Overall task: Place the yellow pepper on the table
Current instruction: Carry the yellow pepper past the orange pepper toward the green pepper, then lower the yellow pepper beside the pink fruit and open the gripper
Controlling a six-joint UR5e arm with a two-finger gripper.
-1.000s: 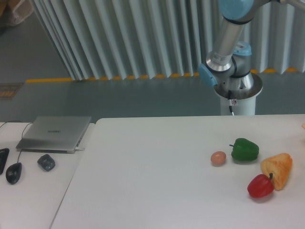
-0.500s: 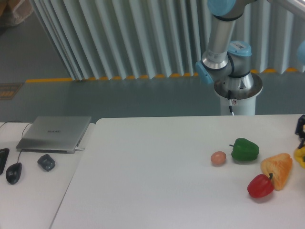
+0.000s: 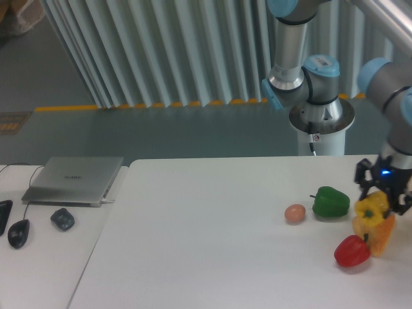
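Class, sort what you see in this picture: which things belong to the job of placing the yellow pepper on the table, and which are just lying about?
Belongs to the job:
yellow pepper, held in the gripper
white table

Just lying about:
green pepper
red pepper
orange wedge
egg
laptop
two mice

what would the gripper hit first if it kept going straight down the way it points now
Likely the orange-yellow wedge: the gripper, shut on the yellow pepper, appears to point down above it. With one view, depth is unclear; it might reach the bare table instead.
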